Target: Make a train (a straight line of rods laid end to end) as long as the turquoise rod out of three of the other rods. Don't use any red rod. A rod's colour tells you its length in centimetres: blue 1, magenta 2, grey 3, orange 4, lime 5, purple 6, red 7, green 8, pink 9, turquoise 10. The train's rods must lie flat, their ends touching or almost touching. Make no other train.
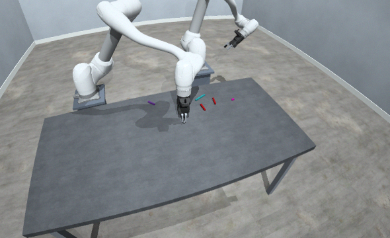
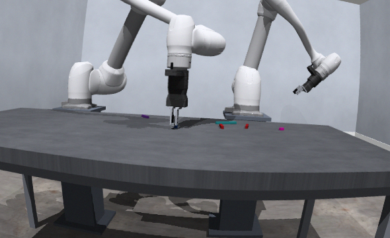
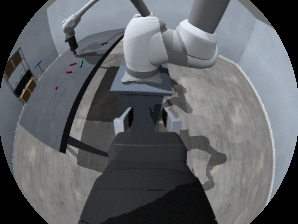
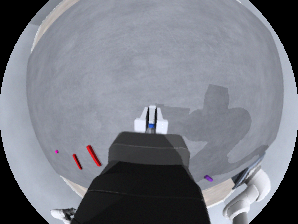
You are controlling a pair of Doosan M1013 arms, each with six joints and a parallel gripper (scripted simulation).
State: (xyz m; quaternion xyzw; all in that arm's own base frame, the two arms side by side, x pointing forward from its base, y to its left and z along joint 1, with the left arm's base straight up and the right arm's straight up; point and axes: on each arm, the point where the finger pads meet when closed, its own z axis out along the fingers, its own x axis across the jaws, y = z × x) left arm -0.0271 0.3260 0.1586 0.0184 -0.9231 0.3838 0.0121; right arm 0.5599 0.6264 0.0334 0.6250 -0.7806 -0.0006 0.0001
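My right gripper (image 1: 183, 119) (image 2: 174, 125) (image 4: 152, 113) points down at the table top, its narrow fingers shut on a small blue rod (image 2: 176, 127) (image 4: 151, 126). A greyish patch beside the blue is too small to identify. My left gripper (image 1: 228, 46) (image 2: 298, 90) (image 3: 147, 113) is open and empty, away beyond the table. A turquoise rod (image 1: 200, 97) (image 2: 225, 122) (image 3: 81, 64) lies flat near the back edge. A purple rod (image 1: 151, 102) (image 2: 145, 116) (image 4: 208, 178) lies apart in the top view, left of the right gripper. A magenta rod (image 1: 233, 99) (image 2: 281, 129) (image 4: 57, 151) lies farthest right there.
Two red rods lie between the turquoise and magenta rods: one red rod (image 1: 203, 107) (image 2: 221, 126) (image 4: 93, 156) close to the turquoise rod, another red rod (image 1: 214, 100) (image 2: 246, 126) (image 4: 77, 161) farther right. The table (image 1: 132, 165) has its back edge close behind the purple and turquoise rods.
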